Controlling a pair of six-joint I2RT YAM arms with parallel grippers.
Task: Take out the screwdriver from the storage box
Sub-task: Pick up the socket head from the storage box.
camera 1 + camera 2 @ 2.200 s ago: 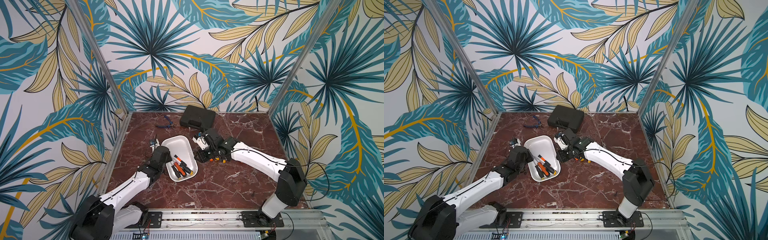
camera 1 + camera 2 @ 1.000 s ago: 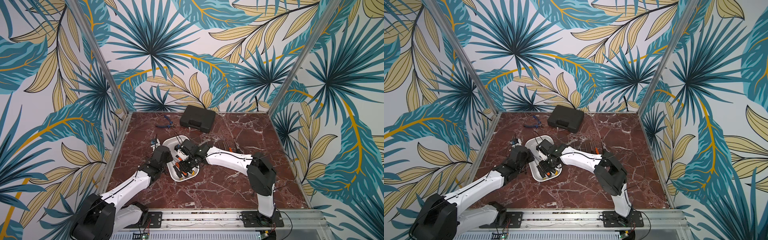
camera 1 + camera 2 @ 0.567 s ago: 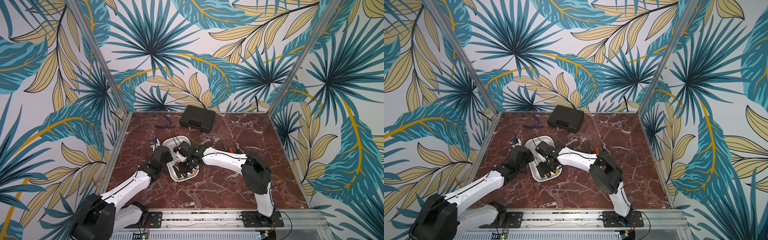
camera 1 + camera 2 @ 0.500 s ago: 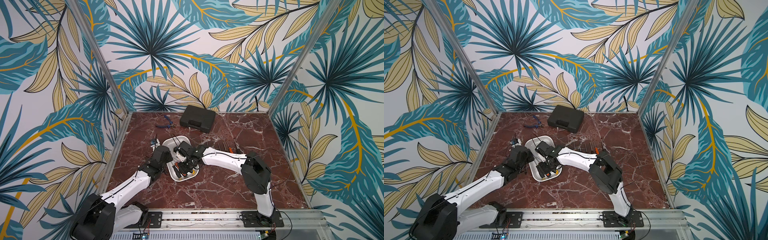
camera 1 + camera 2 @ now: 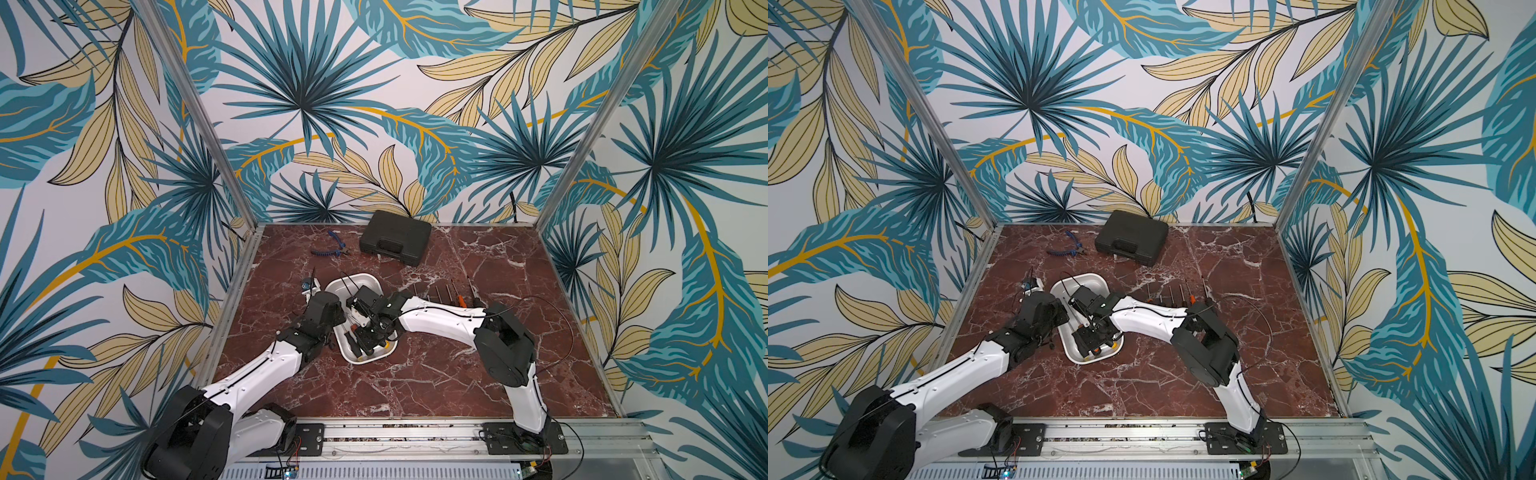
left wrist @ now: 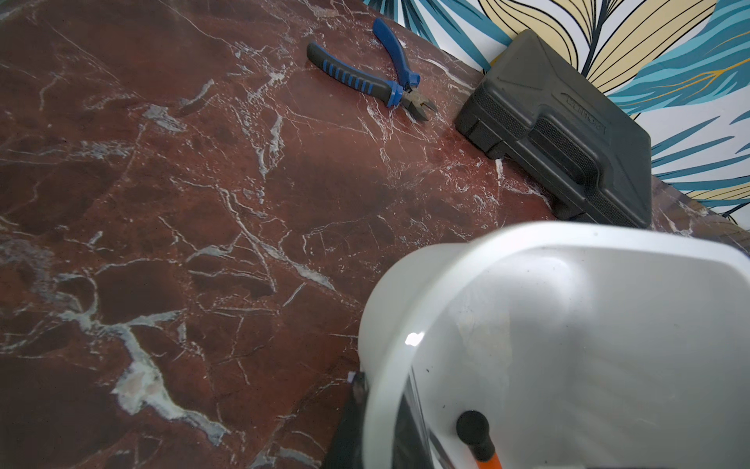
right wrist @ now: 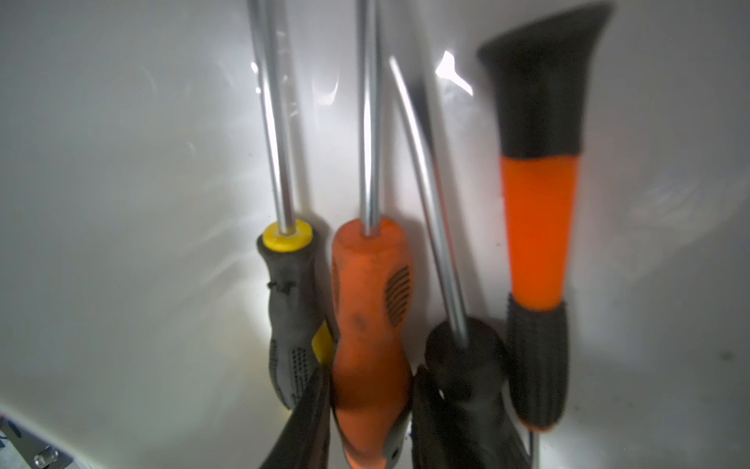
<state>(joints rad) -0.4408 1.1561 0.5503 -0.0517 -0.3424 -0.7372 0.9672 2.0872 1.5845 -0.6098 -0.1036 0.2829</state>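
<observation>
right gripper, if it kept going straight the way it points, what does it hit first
The right gripper flanks the orange-handled screwdriver, apparently pinching it; straight on, it would likely meet the storage box floor just beneath.

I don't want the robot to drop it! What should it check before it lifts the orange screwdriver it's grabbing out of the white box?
1. Grip: the right gripper is closed on the orange-handled screwdriver: ok.
2. Box steady: the left gripper pinches the storage box at its rim: ok.
3. Neighbours clear of the fingers: not ok. The yellow-collared screwdriver and the black-handled screwdriver crowd them and might get dragged along.
4. Space above the box free: ok in both top views.
5. Landing spot: bare table near the row of screwdrivers lying outside the box: ok.
</observation>
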